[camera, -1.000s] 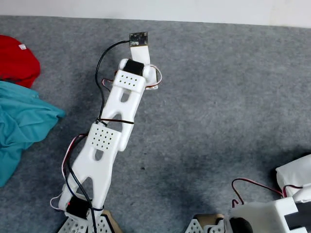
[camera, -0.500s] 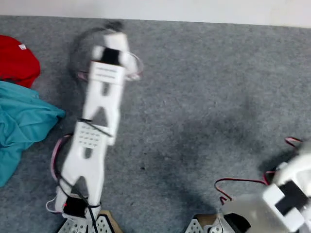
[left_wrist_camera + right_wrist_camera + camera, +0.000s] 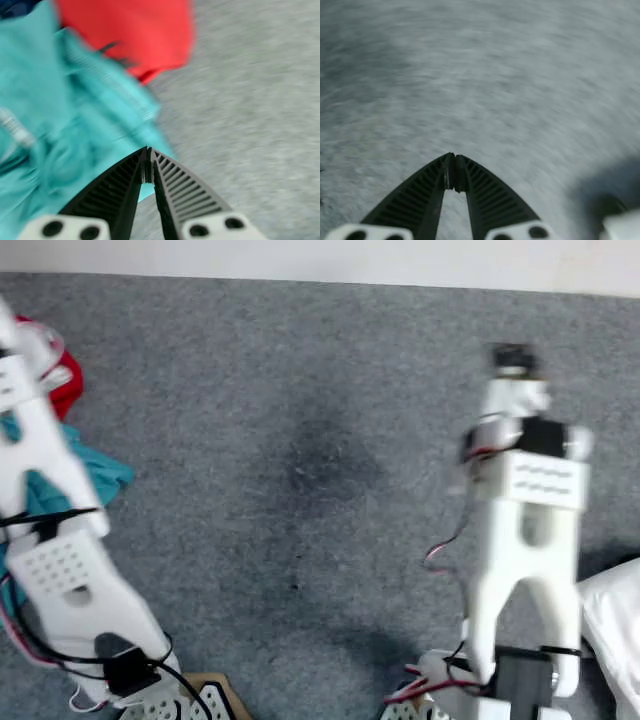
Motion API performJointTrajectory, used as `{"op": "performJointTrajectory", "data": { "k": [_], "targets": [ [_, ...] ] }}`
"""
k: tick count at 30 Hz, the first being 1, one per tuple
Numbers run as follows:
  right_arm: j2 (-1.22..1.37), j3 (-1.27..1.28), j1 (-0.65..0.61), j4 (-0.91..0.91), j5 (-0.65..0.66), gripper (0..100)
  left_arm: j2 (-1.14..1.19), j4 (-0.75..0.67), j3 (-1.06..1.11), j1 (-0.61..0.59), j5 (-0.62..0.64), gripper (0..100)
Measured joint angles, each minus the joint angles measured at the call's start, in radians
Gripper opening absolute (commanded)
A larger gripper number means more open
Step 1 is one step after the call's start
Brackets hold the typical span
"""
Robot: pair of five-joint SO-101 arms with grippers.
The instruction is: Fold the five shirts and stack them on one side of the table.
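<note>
A red shirt (image 3: 66,380) and a crumpled teal shirt (image 3: 102,476) lie bunched at the table's left edge, partly hidden under my left arm (image 3: 55,540). In the left wrist view, my left gripper (image 3: 148,167) is shut with nothing in it, hovering over the teal shirt (image 3: 60,125) close to the red shirt (image 3: 135,35). My right arm (image 3: 525,500) stretches out over the right half of the table. Its gripper (image 3: 454,175) is shut and empty above bare grey surface.
The grey felt table top (image 3: 300,470) lies bare between the two arms. White fabric (image 3: 618,615) sits at the lower right edge beside the right arm's base. A pale wall strip (image 3: 320,258) borders the far edge.
My left arm swung from the table's middle to the far left, over the shirt pile. My right arm moved from the lower right corner and stretched forward over the right half.
</note>
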Motion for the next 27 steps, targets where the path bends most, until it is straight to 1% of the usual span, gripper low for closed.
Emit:
{"op": "performJointTrajectory", "data": {
  "k": [2, 6, 11, 13, 18, 22, 27],
  "targets": [
    [-0.017, 0.117, -0.075, -0.104, -0.032, 0.7, -0.054, 0.0, 0.109, -0.058, -0.023, 1],
    [-0.025, 0.322, -0.176, -0.313, -0.055, 0.7, -0.133, 0.0, 0.293, -0.152, -0.146, 2],
    [-0.026, 0.471, -0.242, -0.486, -0.057, 0.7, -0.203, 0.0, 0.408, -0.273, -0.259, 12],
    [-0.026, 0.512, -0.264, -0.529, -0.057, 0.7, -0.229, -0.002, 0.427, -0.325, -0.293, 12],
    [-0.026, 0.565, -0.285, -0.597, -0.058, 0.7, -0.282, -0.002, 0.499, -0.463, -0.321, 13],
    [-0.026, 0.569, -0.287, -0.612, -0.058, 0.7, -0.284, -0.006, 0.588, -0.542, -0.4, 13],
    [-0.026, 0.571, -0.288, -0.614, -0.058, 0.7, -0.284, -0.186, 0.755, -0.565, -0.419, 13]
  ]
}}
